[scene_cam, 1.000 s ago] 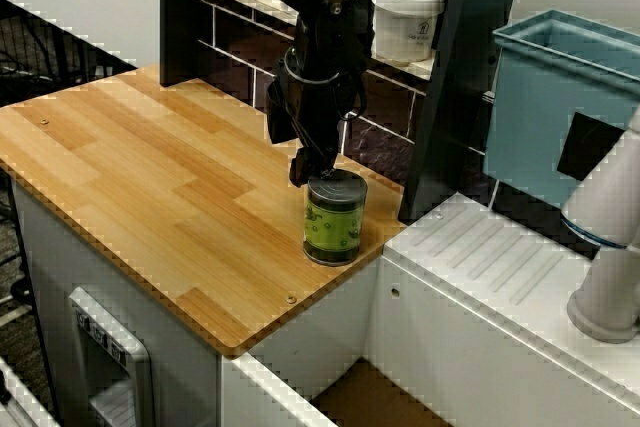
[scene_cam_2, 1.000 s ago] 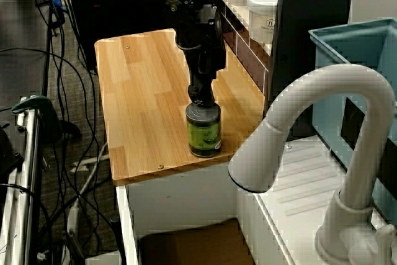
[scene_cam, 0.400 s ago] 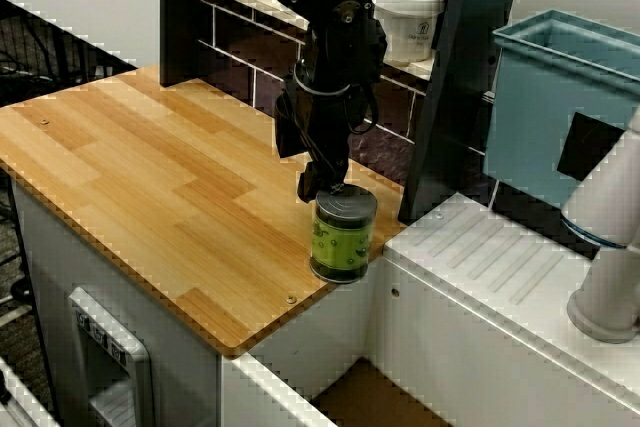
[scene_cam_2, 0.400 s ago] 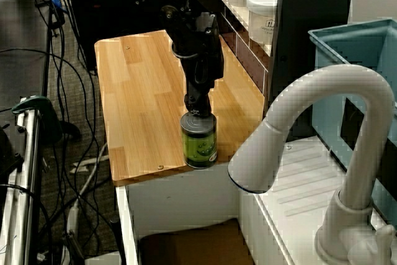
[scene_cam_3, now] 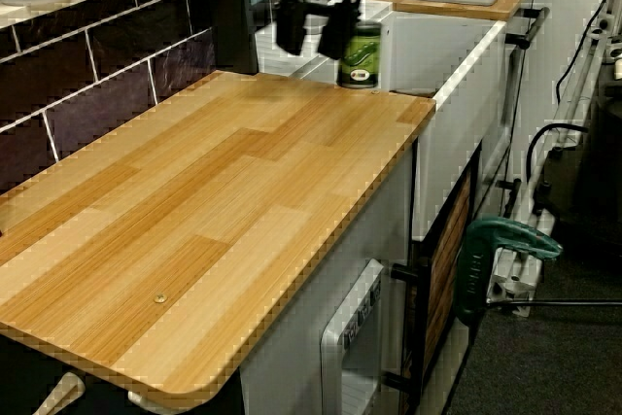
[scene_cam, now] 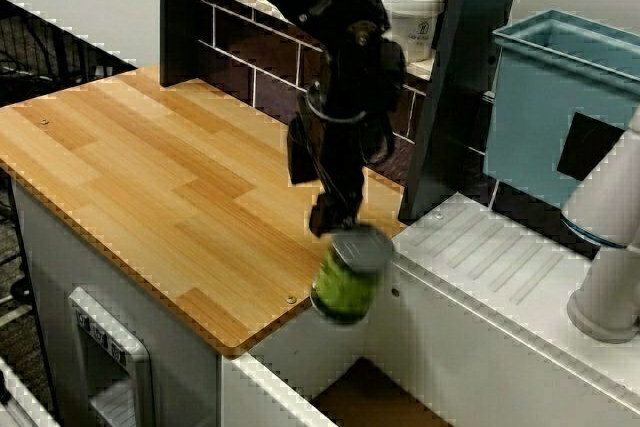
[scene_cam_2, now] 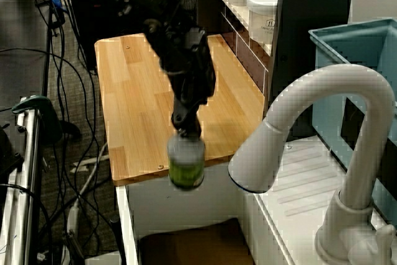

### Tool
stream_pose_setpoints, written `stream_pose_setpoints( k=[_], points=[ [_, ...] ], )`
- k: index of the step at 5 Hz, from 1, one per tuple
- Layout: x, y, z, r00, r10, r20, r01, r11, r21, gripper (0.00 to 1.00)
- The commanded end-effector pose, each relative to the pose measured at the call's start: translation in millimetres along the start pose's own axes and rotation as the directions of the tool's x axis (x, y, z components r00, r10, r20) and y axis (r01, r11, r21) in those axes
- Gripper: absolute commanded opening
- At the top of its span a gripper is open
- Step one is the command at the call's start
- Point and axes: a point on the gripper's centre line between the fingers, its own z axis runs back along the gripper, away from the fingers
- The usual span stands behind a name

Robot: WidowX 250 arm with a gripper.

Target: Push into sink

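Wooden countertop (scene_cam: pixel 150 182) is sitting on a white cabinet (scene_cam: pixel 60 277), its planked surface showing pale and darker strips. The green can (scene_cam: pixel 347 275) is tipping past the counter's edge, blurred, above the sink (scene_cam: pixel 355 399); contact with the wood cannot be told. A screw head (scene_cam_3: pixel 159 298) is lying flush near the near corner.

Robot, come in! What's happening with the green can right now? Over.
Gripper behind can top, grip unclear. Green can tipping off the wooden counter edge, above the sink. Nothing in the way.
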Motion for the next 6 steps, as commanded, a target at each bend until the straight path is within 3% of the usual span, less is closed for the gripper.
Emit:
stream_pose_setpoints(
  k=[1, 3, 6],
  points=[
    [7.1, -31, 21.4, 0.998, -0.027, 0.052, 0.026, 0.999, 0.023, 1.0],
    [5.4, -44, 22.7, 0.999, -0.045, 0.022, 0.045, 0.999, 0.019, 1.0],
    [5.4, -44, 22.7, 0.999, -0.045, 0.022, 0.045, 0.999, 0.019, 1.0]
  ],
)
